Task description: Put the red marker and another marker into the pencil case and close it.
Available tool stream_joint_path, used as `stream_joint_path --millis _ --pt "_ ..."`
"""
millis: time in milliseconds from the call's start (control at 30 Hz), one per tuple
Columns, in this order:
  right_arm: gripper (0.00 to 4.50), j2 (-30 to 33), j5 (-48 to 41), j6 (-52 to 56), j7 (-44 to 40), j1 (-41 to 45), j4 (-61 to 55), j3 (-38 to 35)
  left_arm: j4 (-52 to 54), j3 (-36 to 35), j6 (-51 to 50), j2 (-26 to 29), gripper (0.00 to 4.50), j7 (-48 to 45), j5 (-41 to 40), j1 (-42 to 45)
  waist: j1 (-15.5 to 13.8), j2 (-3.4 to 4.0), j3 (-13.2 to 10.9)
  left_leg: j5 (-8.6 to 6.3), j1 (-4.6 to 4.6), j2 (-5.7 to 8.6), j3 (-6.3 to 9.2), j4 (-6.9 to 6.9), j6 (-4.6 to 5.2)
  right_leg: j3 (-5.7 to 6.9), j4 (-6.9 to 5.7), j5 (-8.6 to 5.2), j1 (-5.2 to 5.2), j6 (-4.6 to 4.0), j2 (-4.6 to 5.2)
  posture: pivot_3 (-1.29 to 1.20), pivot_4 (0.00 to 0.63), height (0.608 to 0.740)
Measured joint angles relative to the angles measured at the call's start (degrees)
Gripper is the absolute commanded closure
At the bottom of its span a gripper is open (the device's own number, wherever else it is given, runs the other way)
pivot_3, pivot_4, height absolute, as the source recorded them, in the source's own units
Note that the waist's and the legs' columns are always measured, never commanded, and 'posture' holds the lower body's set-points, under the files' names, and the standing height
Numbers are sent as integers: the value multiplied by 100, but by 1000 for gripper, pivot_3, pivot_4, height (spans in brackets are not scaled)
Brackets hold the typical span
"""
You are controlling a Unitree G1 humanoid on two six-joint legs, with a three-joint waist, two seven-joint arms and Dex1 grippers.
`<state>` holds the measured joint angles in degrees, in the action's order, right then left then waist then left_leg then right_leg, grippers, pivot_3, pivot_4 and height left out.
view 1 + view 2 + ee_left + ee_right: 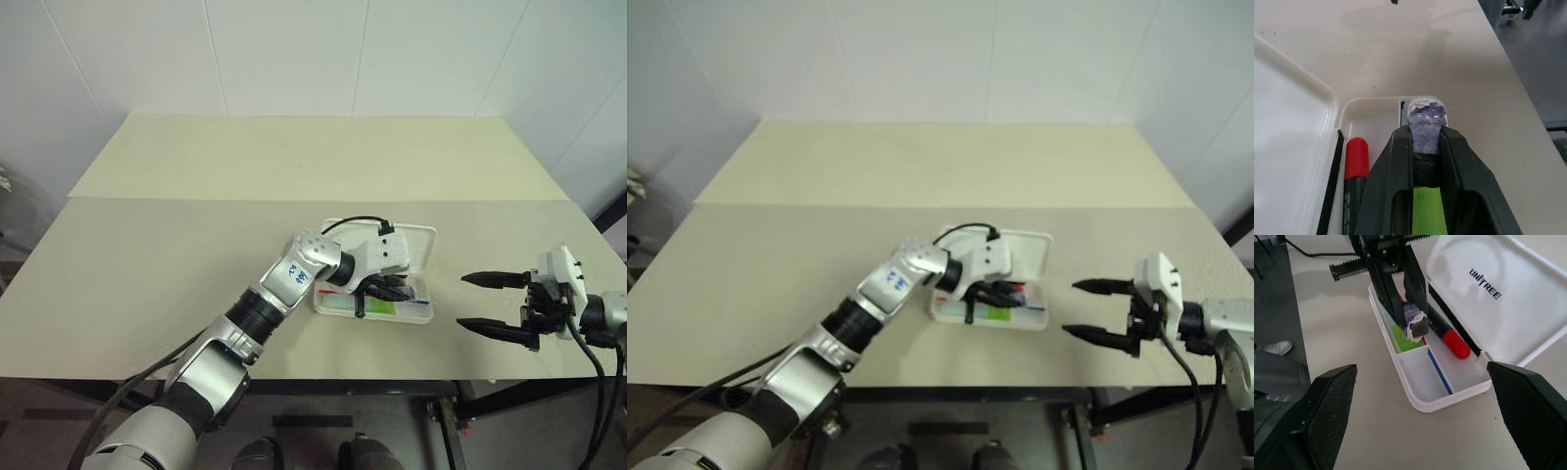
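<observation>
between left fingers [1396, 166]: small purple-wrapped block, over case [1449, 399]

Both head views look forward and down from above onto the table [196, 245], the pencil case [416, 240] near its front edge. The left wrist view sits very close over the case's tray, looking along it. The right wrist view faces the case from beside it. All four share the case.
</observation>
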<state>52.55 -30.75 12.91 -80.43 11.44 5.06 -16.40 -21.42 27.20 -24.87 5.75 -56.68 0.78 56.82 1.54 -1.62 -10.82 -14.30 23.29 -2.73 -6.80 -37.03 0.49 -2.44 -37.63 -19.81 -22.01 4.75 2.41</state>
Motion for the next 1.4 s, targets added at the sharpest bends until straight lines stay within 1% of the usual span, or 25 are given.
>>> stream_joint_path --millis 200,533,767,867,1400 --pt "0 28 -1 -177 -245 -170 214 -10 15 112 -139 -134 4143 34 95 0 1 0 0 -1 -1 1 0 -2 1 0 0 0 2 0 0 0 150 740" --pt "0 66 0 -180 -236 -220 213 -21 2 309 -277 -311 4143 192 301 5 3 0 0 -1 -2 1 2 -1 2 0 1 0 3 0 1 0 150 740" --pt "0 65 -17 -167 -127 -347 162 -92 -434 313 -267 -450 4143 354 445 129 2 0 0 -3 -1 1 3 -1 4 0 2 0 3 0 1 0 150 740" --pt "0 65 -22 -163 -84 -373 128 -186 -540 313 -245 -532 4143 391 461 174 2 0 0 -3 -1 1 4 0 3 1 3 0 3 0 1 0 150 740" --pt "0 64 -26 -152 55 -512 -31 -202 -1103 298 -29 -809 4143 411 516 379 2 0 -1 -4 -1 2 4 1 4 1 6 0 3 0 1 0 150 740"
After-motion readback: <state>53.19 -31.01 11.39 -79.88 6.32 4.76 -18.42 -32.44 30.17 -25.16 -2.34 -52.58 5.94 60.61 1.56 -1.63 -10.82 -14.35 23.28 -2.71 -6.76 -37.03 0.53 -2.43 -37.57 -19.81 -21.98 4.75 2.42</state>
